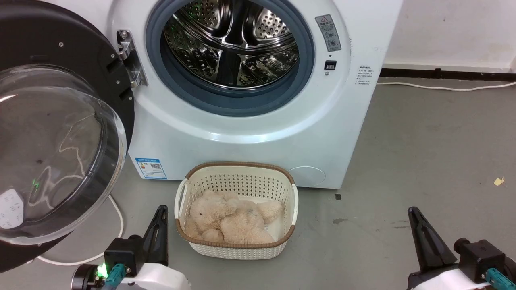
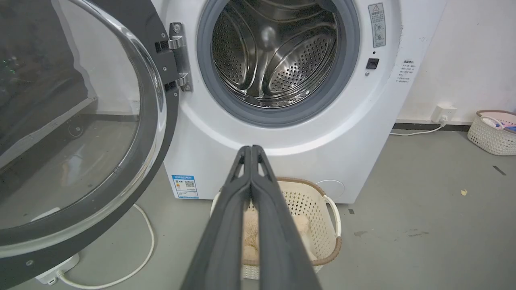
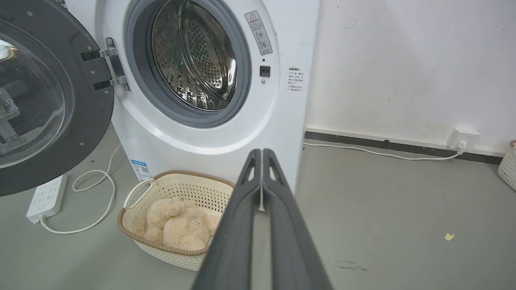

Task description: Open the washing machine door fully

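Washing machine door [image 1: 56,133] wide open; left end effector [image 2: 250,149], right end effector [image 3: 262,151] closed, empty

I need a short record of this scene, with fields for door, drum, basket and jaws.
door: large round glossy black washing machine door with clear glass bowl, swung wide open on its left hinge
drum: perforated steel drum, looks empty
basket: cream perforated plastic basket on floor before white washing machine, holds beige plush toy
left jaws: shut, empty
right jaws: shut, empty
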Controlling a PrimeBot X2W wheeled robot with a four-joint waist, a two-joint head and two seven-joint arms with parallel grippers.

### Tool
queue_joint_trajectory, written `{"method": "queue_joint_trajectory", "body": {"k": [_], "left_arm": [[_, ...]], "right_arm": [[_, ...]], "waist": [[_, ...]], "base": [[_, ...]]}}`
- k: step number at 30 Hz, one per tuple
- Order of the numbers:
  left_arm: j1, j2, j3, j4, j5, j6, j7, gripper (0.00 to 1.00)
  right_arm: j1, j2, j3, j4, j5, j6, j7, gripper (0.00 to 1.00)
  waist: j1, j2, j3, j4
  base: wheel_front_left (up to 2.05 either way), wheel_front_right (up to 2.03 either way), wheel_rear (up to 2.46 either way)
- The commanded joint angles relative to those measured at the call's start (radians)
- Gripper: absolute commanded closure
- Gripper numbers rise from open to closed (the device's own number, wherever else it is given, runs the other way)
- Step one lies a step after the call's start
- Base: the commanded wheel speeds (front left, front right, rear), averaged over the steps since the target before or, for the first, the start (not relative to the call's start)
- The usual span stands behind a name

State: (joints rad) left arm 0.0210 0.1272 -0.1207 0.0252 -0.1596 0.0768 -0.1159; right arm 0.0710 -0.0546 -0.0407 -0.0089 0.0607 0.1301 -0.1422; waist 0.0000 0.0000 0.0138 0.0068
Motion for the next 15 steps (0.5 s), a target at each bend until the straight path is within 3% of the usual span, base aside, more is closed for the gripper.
{"method": "queue_joint_trajectory", "body": {"k": [1,15], "left_arm": [[-0.008,-0.006,0.005,-0.004,0.012,-0.005,0.005,1.00],[-0.011,-0.021,0.029,-0.008,0.043,-0.020,0.028,1.00]], "right_arm": [[-0.018,0.002,0.003,0.003,-0.008,0.000,0.004,1.00],[-0.029,0.002,0.011,0.004,-0.019,0.000,0.033,1.00]], "waist": [[0.0000,0.0000,0.000,0.000],[0.0000,0.0000,-0.003,-0.001]], "base": [[0.00,0.00,0.00],[0.00,0.00,0.00]]}}
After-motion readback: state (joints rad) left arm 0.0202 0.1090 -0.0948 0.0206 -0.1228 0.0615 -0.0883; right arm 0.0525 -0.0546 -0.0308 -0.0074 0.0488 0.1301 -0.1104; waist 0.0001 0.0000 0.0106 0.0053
